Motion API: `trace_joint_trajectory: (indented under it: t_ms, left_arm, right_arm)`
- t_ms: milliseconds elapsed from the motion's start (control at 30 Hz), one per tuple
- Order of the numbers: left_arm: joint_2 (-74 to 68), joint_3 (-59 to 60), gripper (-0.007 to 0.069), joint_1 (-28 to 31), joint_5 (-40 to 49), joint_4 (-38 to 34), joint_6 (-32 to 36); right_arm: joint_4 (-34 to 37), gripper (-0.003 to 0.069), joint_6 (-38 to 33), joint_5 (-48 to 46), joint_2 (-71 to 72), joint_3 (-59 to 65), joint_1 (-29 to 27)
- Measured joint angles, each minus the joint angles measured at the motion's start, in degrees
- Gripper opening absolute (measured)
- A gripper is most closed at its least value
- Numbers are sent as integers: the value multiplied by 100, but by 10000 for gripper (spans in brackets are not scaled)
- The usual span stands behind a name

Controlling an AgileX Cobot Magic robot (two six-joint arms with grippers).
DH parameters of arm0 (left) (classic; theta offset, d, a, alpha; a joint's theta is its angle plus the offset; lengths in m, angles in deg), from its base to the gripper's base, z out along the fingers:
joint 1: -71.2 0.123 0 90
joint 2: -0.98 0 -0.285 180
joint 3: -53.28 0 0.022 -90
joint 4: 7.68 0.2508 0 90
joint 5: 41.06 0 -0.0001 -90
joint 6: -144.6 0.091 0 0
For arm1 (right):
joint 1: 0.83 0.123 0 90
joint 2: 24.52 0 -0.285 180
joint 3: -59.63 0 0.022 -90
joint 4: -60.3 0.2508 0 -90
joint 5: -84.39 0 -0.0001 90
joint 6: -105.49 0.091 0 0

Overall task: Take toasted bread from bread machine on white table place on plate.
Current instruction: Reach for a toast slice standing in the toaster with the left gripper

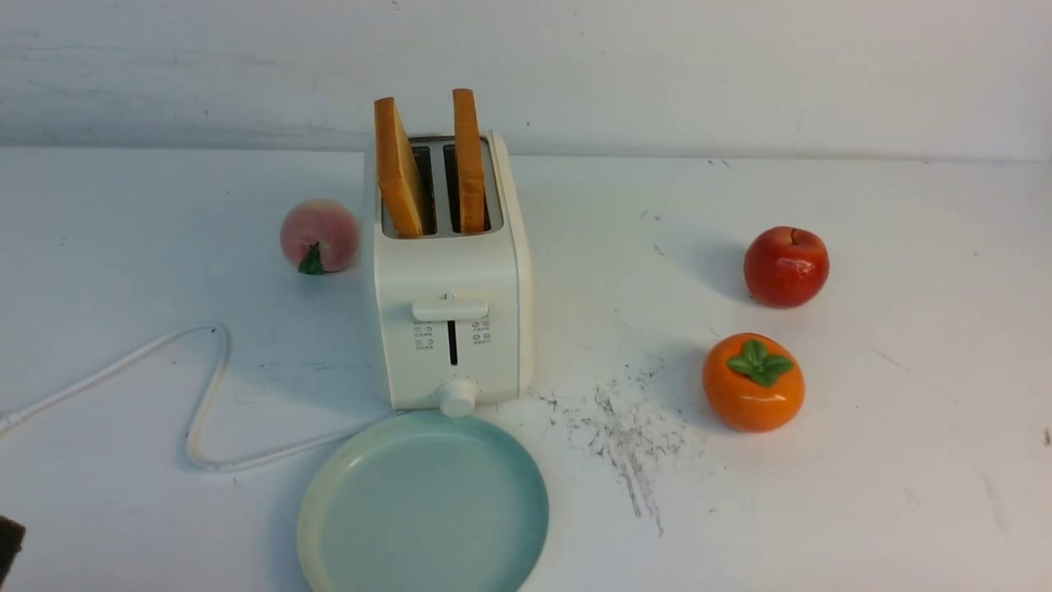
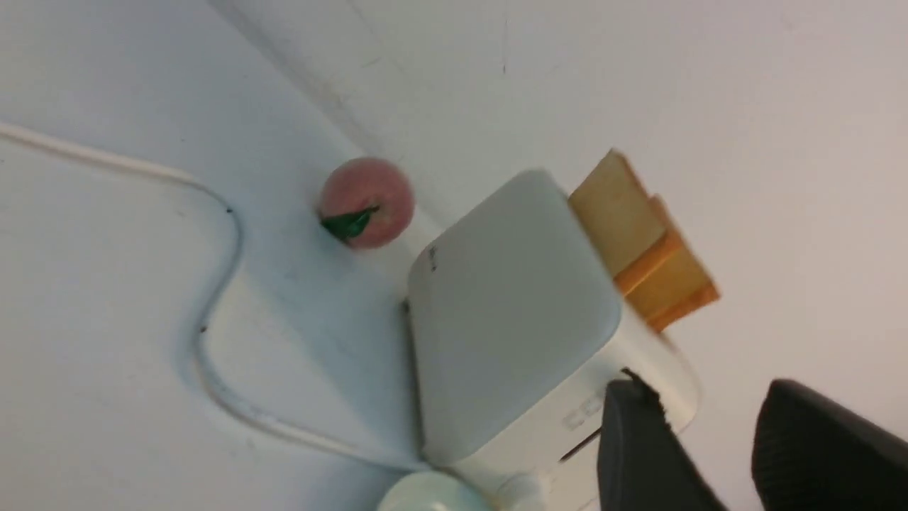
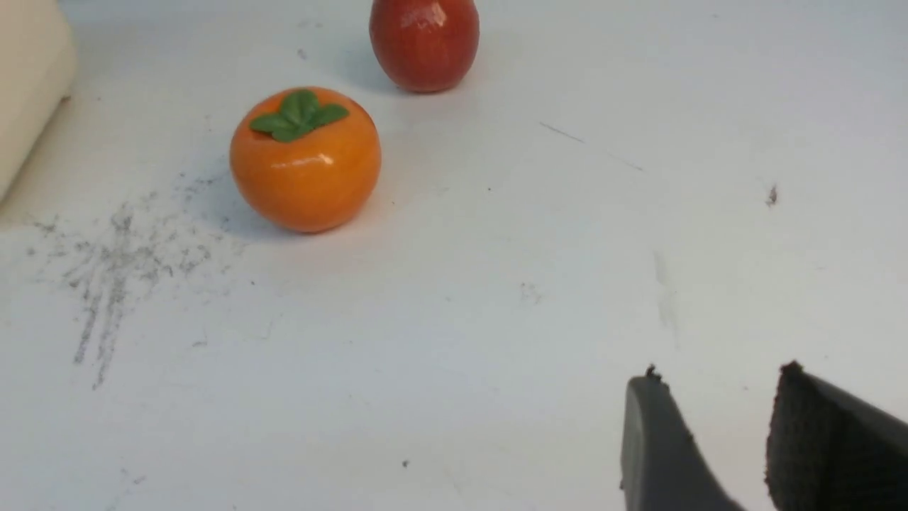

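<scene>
- Two slices of toast (image 1: 399, 168) stand on edge in the toaster (image 1: 448, 288), one in each slot, with their upper halves sticking out above the top. The left slice leans towards 11 o'clock and the right one is nearly upright.
- Neither slice is touched by anything.
- The toaster stands on the table (image 1: 863, 493) a little left of its middle, with its lever and knob facing 6 o'clock.
- The plate (image 1: 423, 510) lies flat at 6 o'clock from the toaster, its far rim just beside the knob. It holds nothing.
- A white cord (image 1: 205, 395) loops away from the toaster's base towards 8 o'clock.
- A peach (image 1: 320, 235) sits at 10 o'clock from the toaster, just beside its left wall.
- An apple (image 1: 786, 266) sits well apart at 3 o'clock, with a persimmon (image 1: 753, 382) at 4 o'clock. Grey scuff marks (image 1: 629, 436) lie between the persimmon and the toaster.
- The left gripper (image 2: 706, 389) points at the toaster's front-left corner with its fingers parted and nothing between them. The toast pokes out past the far top of the toaster, clear of the fingers.
- The right gripper (image 3: 720, 372) hovers over bare table with a gap between its fingers and nothing in it. The persimmon and apple lie ahead of it, and the toast is outside its wrist view.
</scene>
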Motion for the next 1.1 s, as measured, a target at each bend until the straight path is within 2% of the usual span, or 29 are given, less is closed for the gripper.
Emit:
trace_joint_trajectory:
  t_ms: [200, 267, 367, 567, 633, 800, 867, 933, 1000, 1033, 1100]
  left_arm:
    - [0, 0, 206, 0, -589, -894, -240]
    - [0, 0, 137, 0, -565, -1079, -391]
    - [0, 0, -10, 0, -309, -1129, -490]
    - [0, -65, -14, 0, -154, -1129, -551]
    - [0, -303, -14, 0, -123, -1067, -332]
    - [0, -1240, -14, 0, 151, -805, 833]
    - [-12, -1454, -14, 0, 287, -766, 1107]
    - [-351, -2085, -14, 0, 839, -656, 1918]
    - [-636, -2356, -14, 0, 1150, -585, 2243]
    - [-1123, -2758, -14, 0, 1704, -474, 2606]
    - [-1627, -3066, -14, 0, 2194, -381, 2758]
  right_arm:
    - [971, 239, 0, 883, 0, 13, 0]
    - [1416, 239, 0, 1241, 0, 13, 0]
    - [1996, 239, 0, 1687, 0, 13, 0]
    - [2488, 239, 0, 2174, 0, 13, 0]
    - [2568, 239, 0, 2456, 0, 13, 0]
    - [2734, 239, 99, 2868, 0, -22, 0]
    - [2738, 239, 200, 2752, 0, -127, 0]
    - [2753, 227, 449, 1792, -8, -881, 0]
    - [2735, 218, 486, 1448, -66, -1245, 0]
    - [2707, 185, 514, 591, -354, -1879, 10]
    - [2662, 151, 490, -210, -780, -2533, 36]
